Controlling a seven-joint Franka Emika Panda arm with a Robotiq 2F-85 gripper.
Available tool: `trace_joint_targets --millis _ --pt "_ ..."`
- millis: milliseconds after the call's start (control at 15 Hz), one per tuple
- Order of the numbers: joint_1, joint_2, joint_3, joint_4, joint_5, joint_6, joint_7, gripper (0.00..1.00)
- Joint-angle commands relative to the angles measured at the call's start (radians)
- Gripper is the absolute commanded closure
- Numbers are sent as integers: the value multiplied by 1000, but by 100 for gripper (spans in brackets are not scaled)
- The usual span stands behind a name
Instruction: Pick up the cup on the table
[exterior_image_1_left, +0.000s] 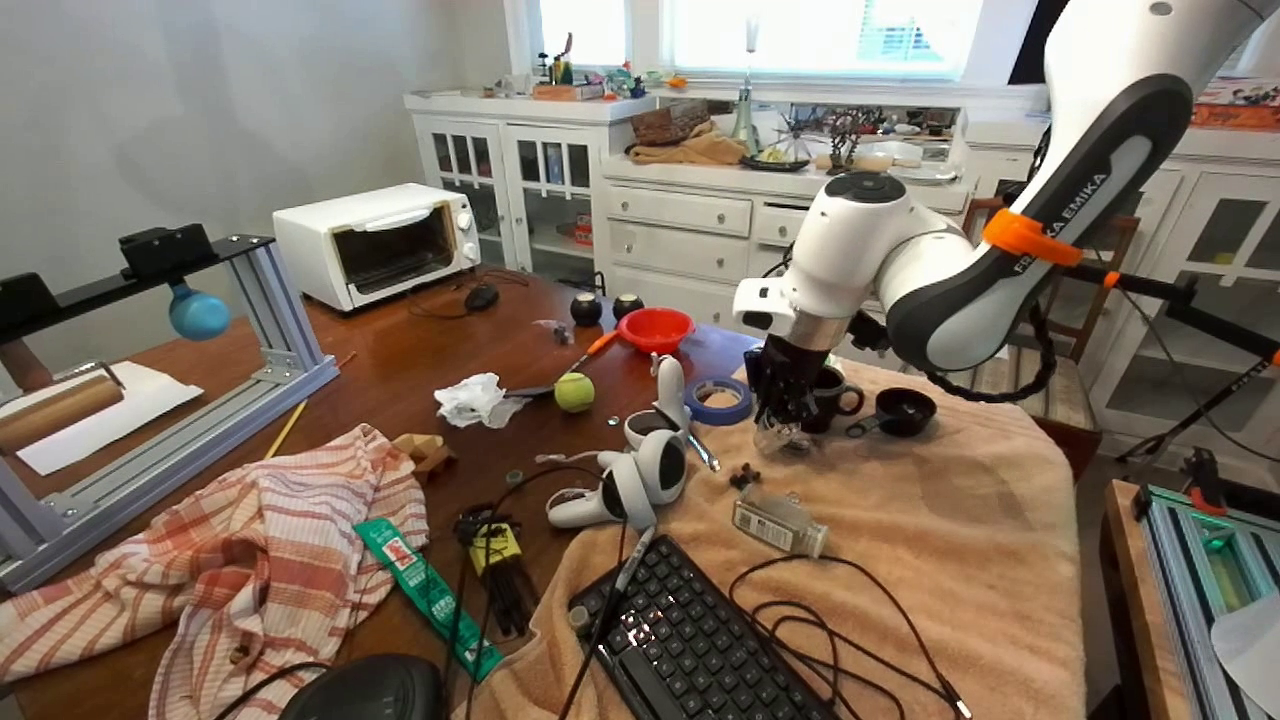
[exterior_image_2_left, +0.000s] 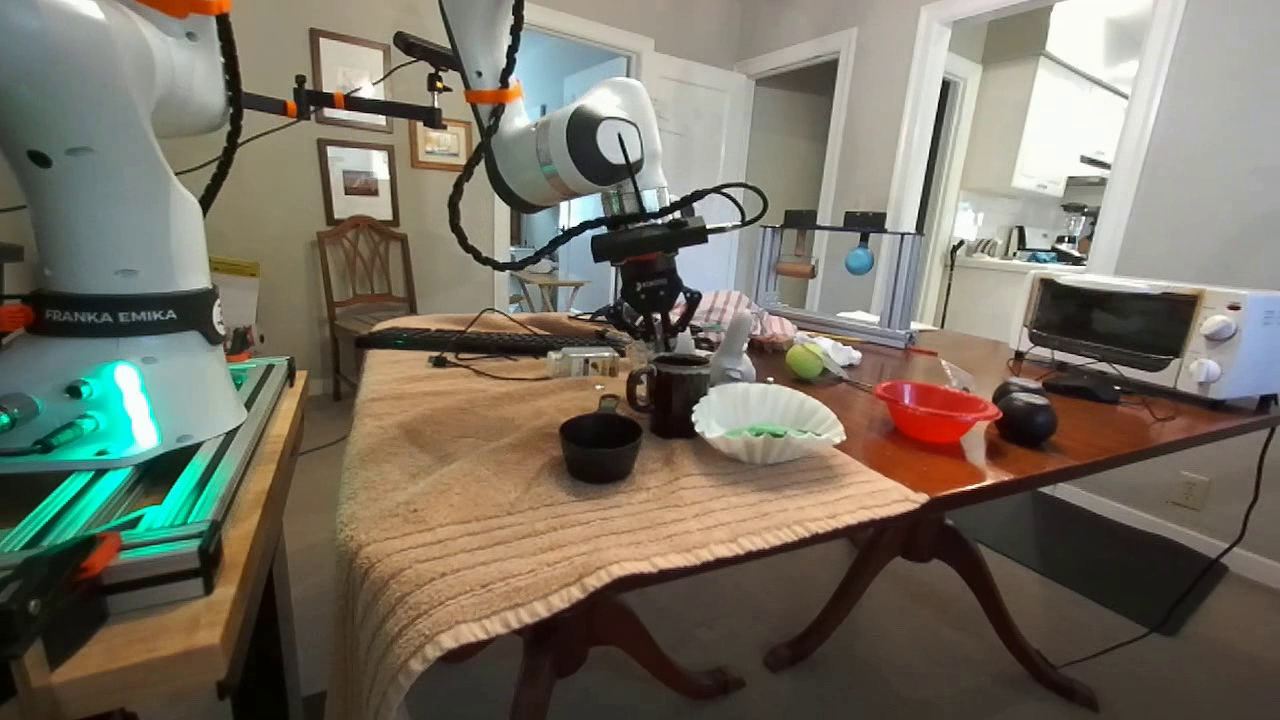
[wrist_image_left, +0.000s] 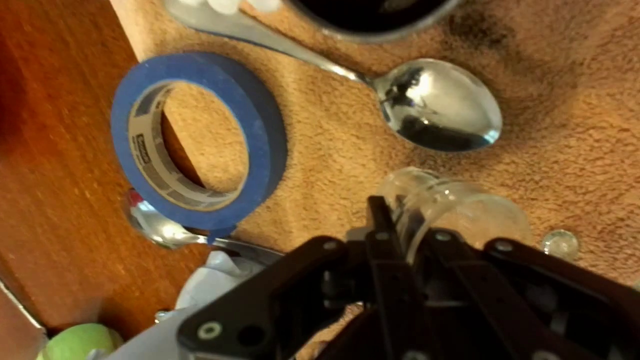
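A clear see-through cup (wrist_image_left: 475, 215) lies tilted on the tan towel over the dark-brown table (exterior_image_1_left: 400, 370). It also shows faintly in an exterior view (exterior_image_1_left: 780, 440). My gripper (wrist_image_left: 392, 205) is low at the cup, with its fingers close together on either side of the cup's wall; one fingertip shows through the clear wall. The gripper also shows in both exterior views (exterior_image_1_left: 785, 425) (exterior_image_2_left: 658, 338). A dark mug (exterior_image_2_left: 680, 395) with a handle stands upright on the towel close beside the gripper; its rim shows at the top of the wrist view (wrist_image_left: 375, 20).
A spoon (wrist_image_left: 442, 107) and a blue tape roll (wrist_image_left: 267, 135) lie near the cup. A black measuring cup (exterior_image_2_left: 600, 450) and a white fluted paper filter (exterior_image_2_left: 765, 430) stand by the mug. White controllers (exterior_image_1_left: 660, 465), a clear labelled box (exterior_image_1_left: 778, 525) and a keyboard (exterior_image_1_left: 690, 640) are nearby.
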Motion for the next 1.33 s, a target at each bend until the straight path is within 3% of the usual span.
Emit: trace_joint_targets --millis 0,67,133,467,733,1267 --pt "-32 -39 98 4 130 -141 -130 98" --pt "-38 -50 121 9 165 -193 -169 98" --pt "53 -67 47 11 248 -225 -235 98" --pt "117 -91 -20 44 410 -366 -430 98" --pt "157 -51 -75 89 450 -439 -515 98" --pt "230 63 -127 173 406 -427 -483 98"
